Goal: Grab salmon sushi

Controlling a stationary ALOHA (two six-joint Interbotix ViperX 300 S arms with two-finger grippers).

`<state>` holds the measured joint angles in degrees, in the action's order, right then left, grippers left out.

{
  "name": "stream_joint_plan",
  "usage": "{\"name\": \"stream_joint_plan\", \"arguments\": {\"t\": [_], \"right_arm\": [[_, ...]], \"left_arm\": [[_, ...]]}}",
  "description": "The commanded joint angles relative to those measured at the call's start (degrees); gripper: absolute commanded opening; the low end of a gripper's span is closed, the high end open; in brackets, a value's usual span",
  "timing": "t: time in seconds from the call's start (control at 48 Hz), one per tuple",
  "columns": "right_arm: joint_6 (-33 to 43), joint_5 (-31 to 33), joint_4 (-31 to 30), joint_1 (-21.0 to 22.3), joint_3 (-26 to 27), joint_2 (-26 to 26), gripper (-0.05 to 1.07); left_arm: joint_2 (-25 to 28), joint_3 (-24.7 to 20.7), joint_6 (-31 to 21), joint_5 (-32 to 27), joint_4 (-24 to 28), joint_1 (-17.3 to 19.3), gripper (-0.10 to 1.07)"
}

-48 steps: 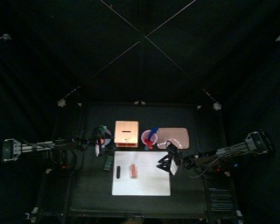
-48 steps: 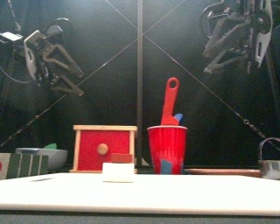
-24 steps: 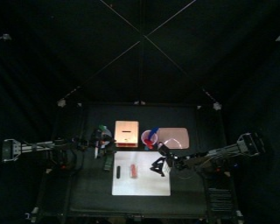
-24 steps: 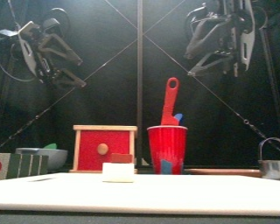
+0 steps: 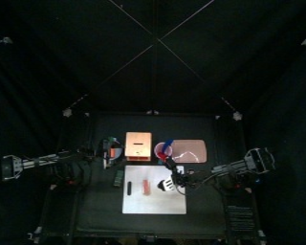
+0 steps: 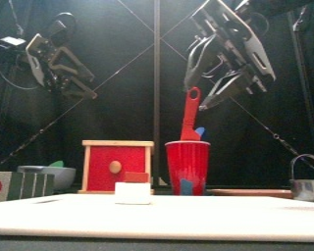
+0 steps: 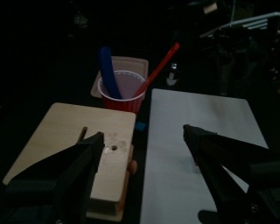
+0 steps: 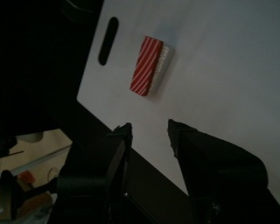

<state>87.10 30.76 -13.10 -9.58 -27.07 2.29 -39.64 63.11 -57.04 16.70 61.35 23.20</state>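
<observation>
- Fingers of the right gripper (image 8: 149,162) stand apart, empty, above the white board (image 8: 224,96), low in the right wrist view.
- Left gripper (image 7: 136,162) also has its fingers apart, holding nothing, left of the wooden block (image 7: 78,149) at the lower left of its wrist view.
- Salmon sushi (image 8: 147,65) lies flat on the board, upper middle of the right wrist view, near the board's handle slot, apart from it.
- Step in hand looks like the approach; next, the right fingers need to move over the sushi, descend astride it and close.
</observation>
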Motion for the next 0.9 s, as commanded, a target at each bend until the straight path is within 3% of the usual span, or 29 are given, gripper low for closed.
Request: {"name": "stream_joint_plan", "arguments": {"t": [0.0,0.125,0.292,0.583,0.875], "right_arm": [[0.0,3.52,0.09,0.26,5.27,-1.93,0.79],[-0.35,4.75,0.18,0.44,9.67,-5.63,0.86],[0.26,5.62,0.7,0.53,13.89,-9.58,1.06],[0.53,12.57,3.25,1.41,19.34,-16.7,1.03],[0.79,19.78,1.67,1.76,27.51,-22.76,1.03]], "left_arm": [[0.0,-2.02,0.35,0.26,-0.18,0.26,1.02],[0.0,-1.76,0.53,0.26,-0.26,0.18,1.02],[-0.18,-1.32,0.53,0.35,-0.18,-0.18,1.02],[-0.26,-0.88,0.35,0.35,-0.62,-0.26,1.02],[-0.26,-0.88,0.53,0.26,-1.58,-0.26,1.02]]}}
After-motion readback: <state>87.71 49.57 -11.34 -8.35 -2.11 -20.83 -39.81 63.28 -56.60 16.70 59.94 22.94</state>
